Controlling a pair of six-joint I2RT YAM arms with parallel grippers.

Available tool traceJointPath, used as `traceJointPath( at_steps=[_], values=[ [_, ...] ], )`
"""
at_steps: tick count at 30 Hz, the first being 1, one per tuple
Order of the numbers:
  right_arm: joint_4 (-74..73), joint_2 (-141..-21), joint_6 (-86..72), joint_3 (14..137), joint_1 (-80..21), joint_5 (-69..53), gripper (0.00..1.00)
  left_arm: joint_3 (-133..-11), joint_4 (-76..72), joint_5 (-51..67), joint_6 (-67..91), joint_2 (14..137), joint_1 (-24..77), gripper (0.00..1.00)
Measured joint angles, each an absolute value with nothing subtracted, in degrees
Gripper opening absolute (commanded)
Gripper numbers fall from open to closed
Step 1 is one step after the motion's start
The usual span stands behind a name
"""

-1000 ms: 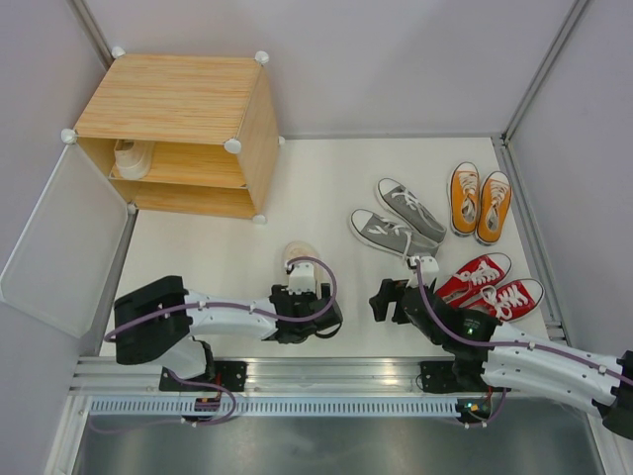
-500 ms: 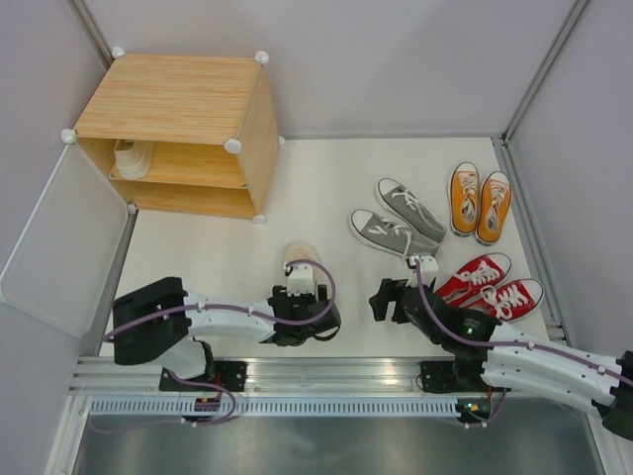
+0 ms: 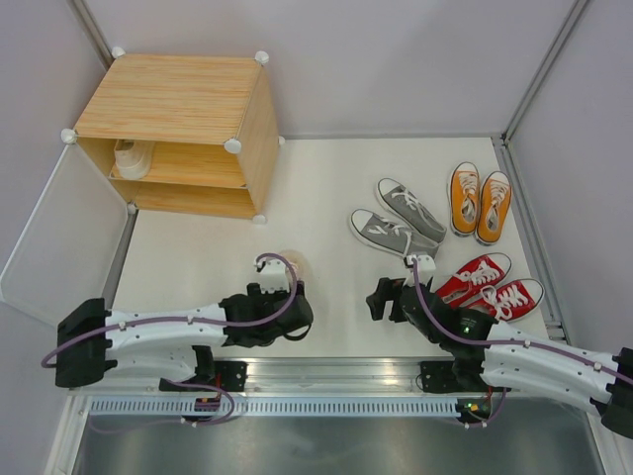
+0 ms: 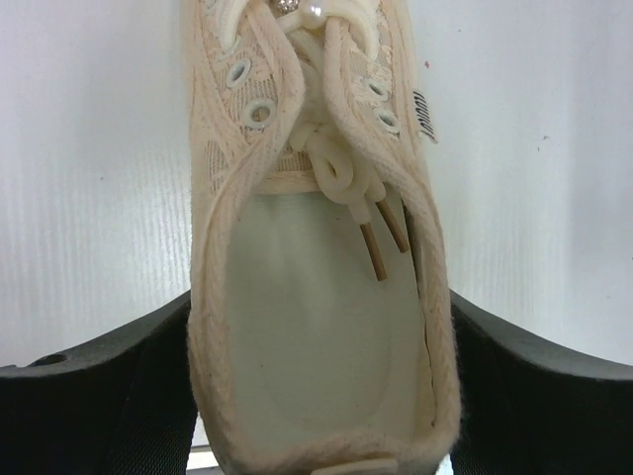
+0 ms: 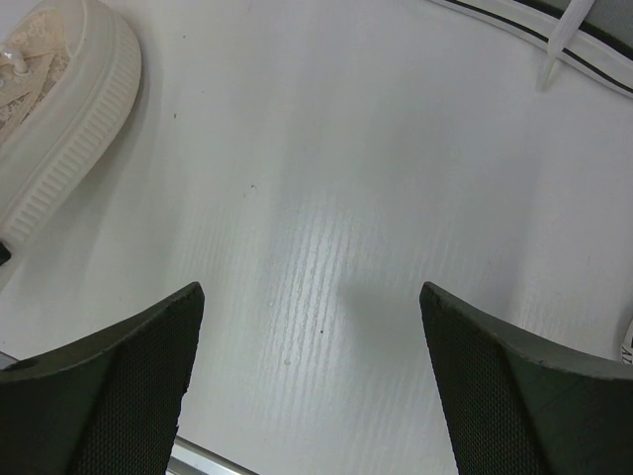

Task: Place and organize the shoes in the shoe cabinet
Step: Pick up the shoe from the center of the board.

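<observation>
Noted: cream shoe held at heel in left gripper's jaws; right gripper's jaws wide, empty. Recommended: keep grip firm, sole level, carry toward shoe cabinet's upper shelf.

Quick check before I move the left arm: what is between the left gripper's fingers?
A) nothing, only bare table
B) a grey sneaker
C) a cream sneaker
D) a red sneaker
C: in the left wrist view the left gripper straddles the heel end of the cream sneaker, with a dark finger against each side of it.
</observation>
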State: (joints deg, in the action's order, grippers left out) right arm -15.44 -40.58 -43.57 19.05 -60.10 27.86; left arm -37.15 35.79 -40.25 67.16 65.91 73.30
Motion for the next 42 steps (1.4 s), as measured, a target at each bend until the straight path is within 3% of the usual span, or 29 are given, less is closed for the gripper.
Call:
traceJointPath(
  at_steps=[10,18,20,21,32,36,39,42],
  values=[
    [-13.5,-41.28,-43.48,18.04,-59.77,26.81,0.93,-36.86,46.28,-40.4,67.18,53.69,73.3,0.02],
    [-12.05,-41.45,-43.51,16.8,-59.66,26.5,0.93,-40.86,52.82,-42.04,67.16,52.84,73.3,0.02],
    [-11.7,-41.47,-43.51,16.58,-59.59,26.41,0.93,-41.69,53.17,-42.41,66.78,53.1,73.3,0.25],
    [-11.53,-41.47,-43.51,16.45,-59.59,26.37,0.93,-41.71,52.99,-42.33,66.48,53.23,73.25,0.31],
    [-11.2,-40.16,-43.48,15.25,-58.96,26.35,0.93,-30.44,40.93,-33.65,65.49,55.99,73.21,0.64],
    [-11.22,-39.86,-43.44,15.25,-58.63,26.35,0.94,-29.71,38.59,-32.62,65.49,59.37,73.21,0.86],
    [-11.22,-39.53,-43.42,15.25,-58.46,26.35,0.94,-30.2,38.17,-32.6,65.47,61.87,73.19,0.97],
    [-11.25,-39.22,-43.31,15.25,-58.24,26.22,0.94,-31.27,37.67,-32.69,65.45,63.81,73.17,0.99]
  ],
)
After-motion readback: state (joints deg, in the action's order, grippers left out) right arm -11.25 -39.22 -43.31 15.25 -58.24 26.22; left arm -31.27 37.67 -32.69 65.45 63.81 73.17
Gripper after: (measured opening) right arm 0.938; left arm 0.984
